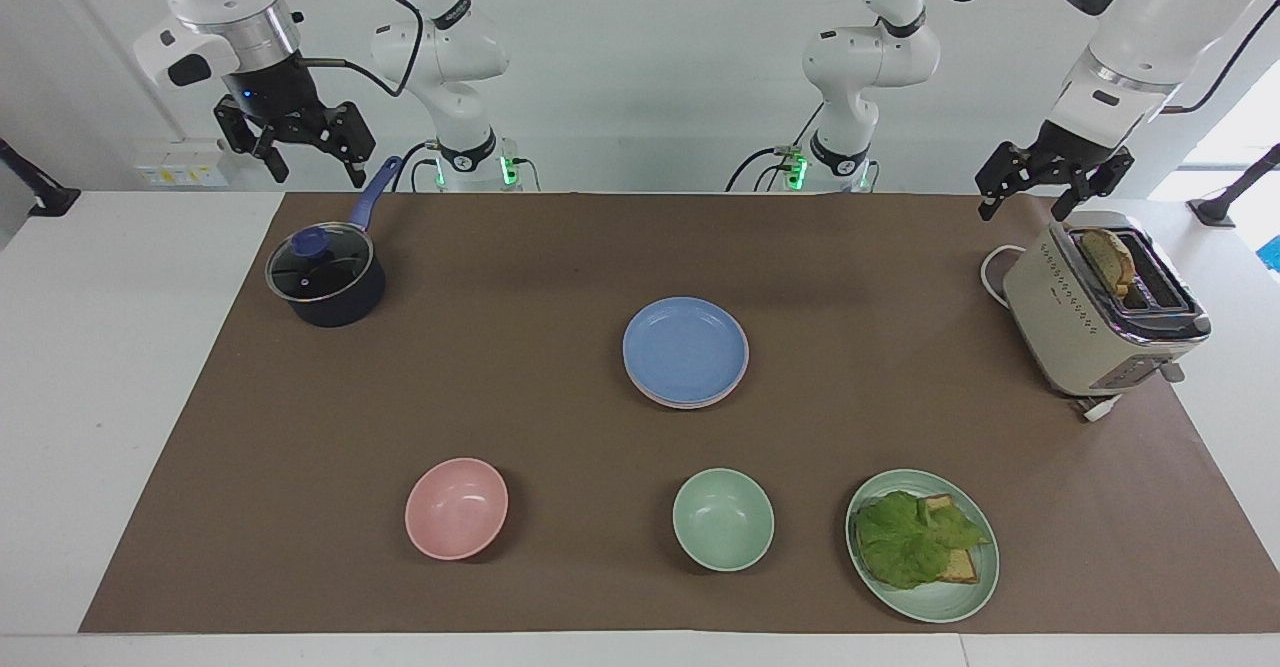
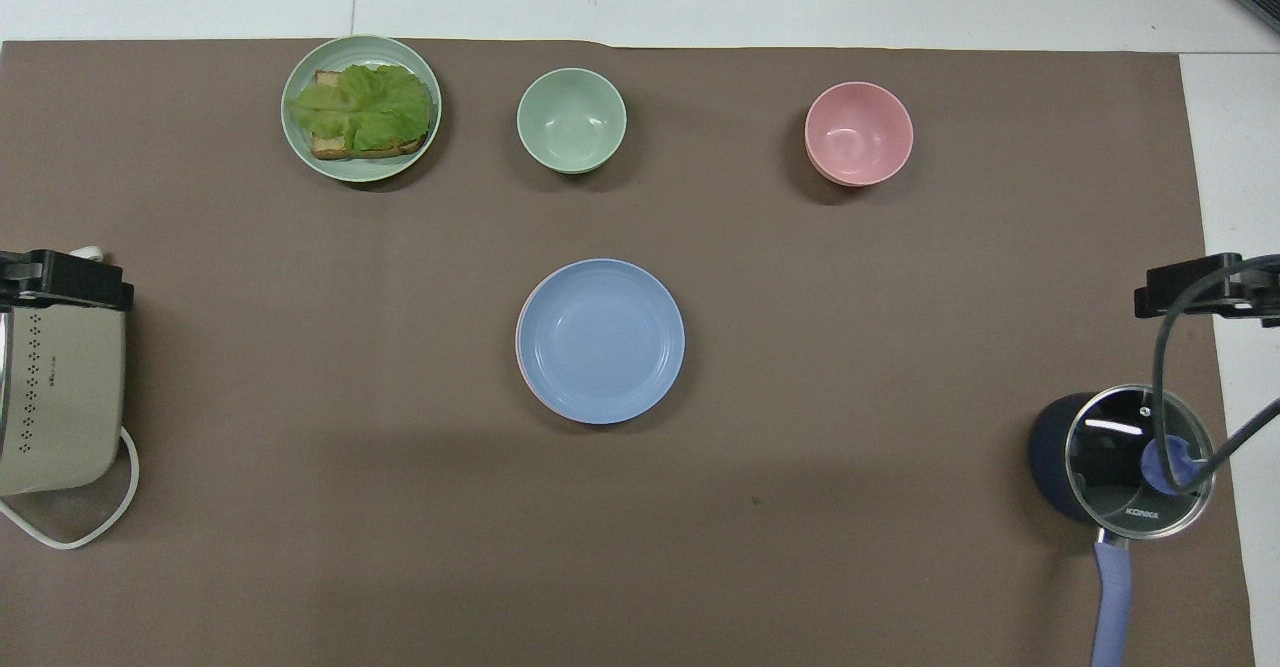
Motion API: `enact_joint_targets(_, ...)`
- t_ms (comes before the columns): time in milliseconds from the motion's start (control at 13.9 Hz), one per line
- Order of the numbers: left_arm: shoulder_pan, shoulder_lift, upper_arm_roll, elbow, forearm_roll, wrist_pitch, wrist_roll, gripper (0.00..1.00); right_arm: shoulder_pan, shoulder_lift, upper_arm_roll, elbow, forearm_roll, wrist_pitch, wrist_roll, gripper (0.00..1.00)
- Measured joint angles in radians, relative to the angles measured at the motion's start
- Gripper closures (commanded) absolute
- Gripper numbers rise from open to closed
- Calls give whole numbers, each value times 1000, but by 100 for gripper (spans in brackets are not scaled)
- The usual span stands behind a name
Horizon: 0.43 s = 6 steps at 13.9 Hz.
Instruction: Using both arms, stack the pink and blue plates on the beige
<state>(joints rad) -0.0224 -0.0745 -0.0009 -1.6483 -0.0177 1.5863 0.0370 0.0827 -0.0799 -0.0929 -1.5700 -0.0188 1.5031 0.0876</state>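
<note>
Brown mat (image 1: 560,277): blue plate (image 1: 685,347) tops stack | left pincer (image 1: 1040,187) apart | right pincer (image 1: 295,142) apart

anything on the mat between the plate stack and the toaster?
Nothing: bare brown mat between the blue plate topping the stack and the toaster, clearest in the facing view.

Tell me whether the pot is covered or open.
Covered: a glass lid with a blue knob sits flat on the dark pot.
</note>
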Motion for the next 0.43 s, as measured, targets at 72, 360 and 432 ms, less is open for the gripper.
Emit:
enact_joint_targets(72, 0, 0, 0, 0, 0, 0, 0, 0, 0, 0, 0, 0, 0, 0, 0, 0)
enact_joint_targets(360, 0, 0, 0, 0, 0, 0, 0, 0, -8, 0, 0, 0, 0, 0, 0, 0)
enact_joint_targets(432, 0, 0, 0, 0, 0, 0, 0, 0, -9, 0, 0, 0, 0, 0, 0, 0)
